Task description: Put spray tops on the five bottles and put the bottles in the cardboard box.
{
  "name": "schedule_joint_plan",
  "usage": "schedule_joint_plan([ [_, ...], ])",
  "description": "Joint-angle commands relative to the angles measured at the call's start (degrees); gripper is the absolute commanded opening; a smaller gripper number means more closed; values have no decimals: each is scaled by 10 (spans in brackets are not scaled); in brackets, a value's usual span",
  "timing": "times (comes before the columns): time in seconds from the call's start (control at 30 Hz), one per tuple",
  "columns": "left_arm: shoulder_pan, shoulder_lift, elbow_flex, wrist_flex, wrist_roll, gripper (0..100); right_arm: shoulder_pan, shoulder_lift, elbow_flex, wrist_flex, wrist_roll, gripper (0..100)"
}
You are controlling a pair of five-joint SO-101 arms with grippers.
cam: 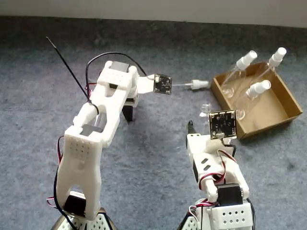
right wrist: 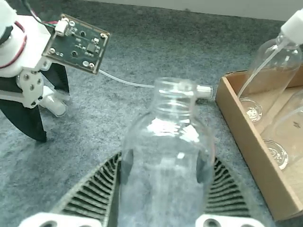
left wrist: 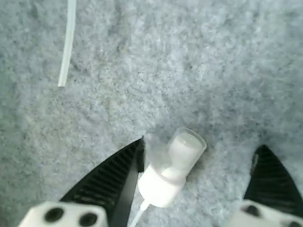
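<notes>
I am counting three capped bottles [cam: 237,72] standing in the cardboard box [cam: 271,124], which is sitting just beyond and to the outer side of my right fingers [right wrist: 94,187]. That part I am judging as done.

My right fingers are clamping an open bottle [right wrist: 165,142] by its body. I am holding it upright with its neck bare and pointing up, just ahead of the fingertips.

My left fingers [left wrist: 109,179] are standing wide apart, low over the grey desk [cam: 158,158]. A loose spray top [left wrist: 173,163] is lying between them. It is resting close against one finger and well off the other, so I am not gripping it yet.

A second spray top [cam: 199,85] is lying on the desk past the bare neck of the held bottle, between my two sets of fingers and near the box wall. Its thin tube is trailing toward my left fingers.

As I am reading it, the work is a little over half finished. This bottle is waiting for a top and a place in the box, and by the task's count one more bottle is needing the same.
</notes>
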Motion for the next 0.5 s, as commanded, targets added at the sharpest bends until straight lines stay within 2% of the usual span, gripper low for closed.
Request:
schedule_joint_plan([
  [0.0, -10, 29, -72, -5, -9, 135, 3, -5, -6, -15, 1, 141],
  [0.13, -10, 56, -105, -18, -10, 5, 3, -5, -6, -15, 1, 141],
  [0.37, -36, 73, -150, -30, -7, 16, 3, -5, -6, -15, 2, 141],
  [0.47, -38, 73, -149, 3, -7, 16, 3, -5, -6, -15, 2, 141],
])
